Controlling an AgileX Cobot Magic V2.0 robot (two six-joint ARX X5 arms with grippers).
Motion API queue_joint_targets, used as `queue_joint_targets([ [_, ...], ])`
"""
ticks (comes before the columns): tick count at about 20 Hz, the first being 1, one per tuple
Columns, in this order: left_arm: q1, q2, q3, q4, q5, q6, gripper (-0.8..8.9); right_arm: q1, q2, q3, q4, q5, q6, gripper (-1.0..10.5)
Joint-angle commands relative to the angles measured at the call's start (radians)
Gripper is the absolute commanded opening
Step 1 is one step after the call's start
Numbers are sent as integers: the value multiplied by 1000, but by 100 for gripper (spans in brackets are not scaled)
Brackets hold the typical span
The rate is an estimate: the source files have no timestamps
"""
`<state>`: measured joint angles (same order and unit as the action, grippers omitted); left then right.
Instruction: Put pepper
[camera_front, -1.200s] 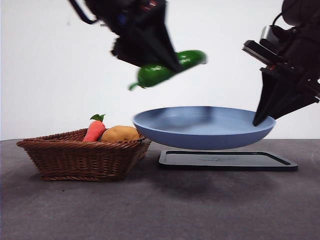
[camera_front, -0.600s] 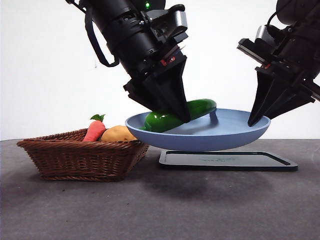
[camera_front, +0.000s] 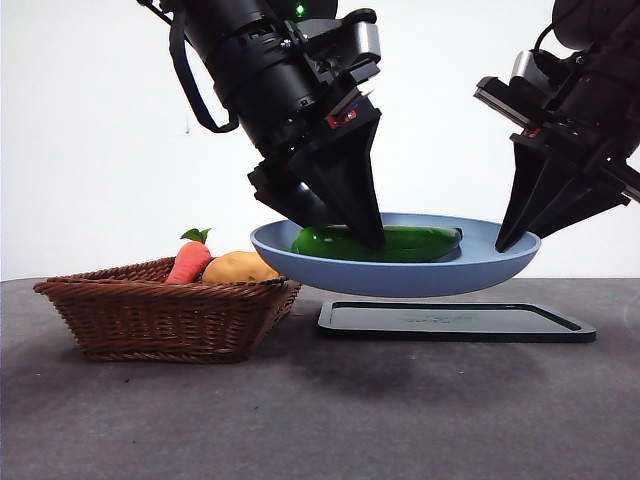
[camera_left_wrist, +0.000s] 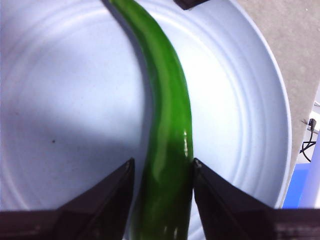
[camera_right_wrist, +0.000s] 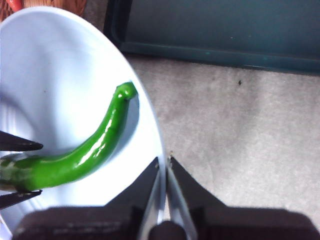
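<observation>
Grey table (camera_front: 320, 420); pepper (camera_front: 400, 243) in blue plate (camera_front: 400, 275); left claw (camera_left_wrist: 162, 172) released astride it; right claw (camera_right_wrist: 164, 165) pinching rim.

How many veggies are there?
3. The pepper lies on the plate; the carrot and potato sit in the basket, which might hide more.

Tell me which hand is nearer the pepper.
Left. The left hand straddles the pepper, which lies in the plate. The right hand pinches the plate's rim, apart from it.
</observation>
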<state>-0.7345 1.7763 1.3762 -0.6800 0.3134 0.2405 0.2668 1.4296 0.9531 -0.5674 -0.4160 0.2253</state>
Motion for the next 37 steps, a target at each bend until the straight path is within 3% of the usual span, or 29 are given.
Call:
queue_joint_targets([
  [1, -10, 3, 19, 3, 2, -13, 259, 2, 13, 17, 12, -5, 14, 3],
  [9, -3, -154, 20, 14, 0, -13, 287, -3, 13, 18, 14, -3, 53, 3],
  [15, -3, -342, 20, 18, 0, -13, 286, -86, 43, 114, 10, 0, 70, 2],
  [26, -3, -530, 20, 14, 1, -36, 286, -202, 434, 485, -70, 19, 73, 2],
  [37, -3, -530, 20, -6, 0, -55, 286, -228, 626, 527, -31, 33, 42, 3],
])
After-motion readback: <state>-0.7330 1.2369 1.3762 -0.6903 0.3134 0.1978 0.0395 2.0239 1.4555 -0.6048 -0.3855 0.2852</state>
